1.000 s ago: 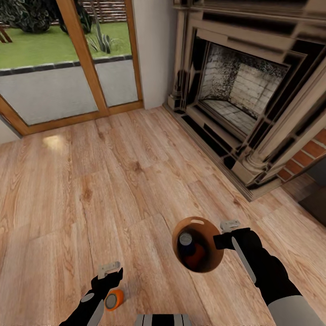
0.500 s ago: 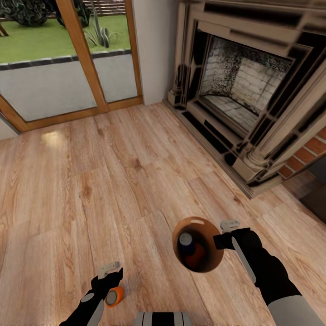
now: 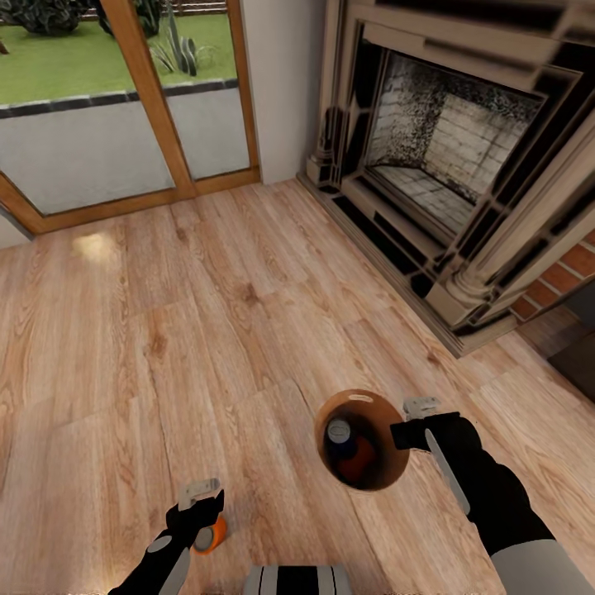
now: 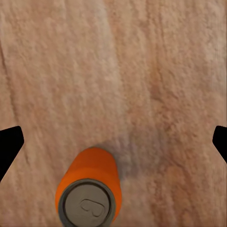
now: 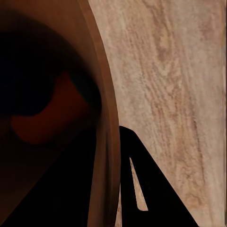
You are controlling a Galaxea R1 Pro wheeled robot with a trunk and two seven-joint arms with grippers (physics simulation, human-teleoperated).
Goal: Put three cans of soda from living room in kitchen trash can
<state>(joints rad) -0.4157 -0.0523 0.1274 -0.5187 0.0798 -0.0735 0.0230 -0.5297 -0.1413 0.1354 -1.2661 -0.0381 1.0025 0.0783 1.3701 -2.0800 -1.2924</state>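
Glass patio door (image 3: pixel 107 107): far left at the back of the head view, wood-framed, with lawn and paving beyond.
Wood plank floor (image 3: pixel 207 330): light, running across the whole room.
Left gripper (image 3: pixel 201 506): low in the head view, above the floor, an orange soda can (image 3: pixel 211 536) on the floor below it. In the left wrist view the can (image 4: pixel 90 194) shows its grey top, and the dark fingertips (image 4: pixel 9 144) sit at the far edges, well apart from it. Jaws: wide; they do not carry the can.
Trash can (image 3: pixel 361 440): right of centre, held above the floor, brown inside, mouth turned toward the head camera.
Cans in bin: a blue soda can (image 3: pixel 339 435) with a grey top, an orange one (image 3: pixel 361 465) beside it.
Right gripper (image 3: pixel 416 428): clamped on the bin's rim; the right wrist view has the rim (image 5: pixel 106 142) passing beside a dark finger.
Fireplace (image 3: pixel 446 157): right, pale surround with dark trim, red brick at its far side.
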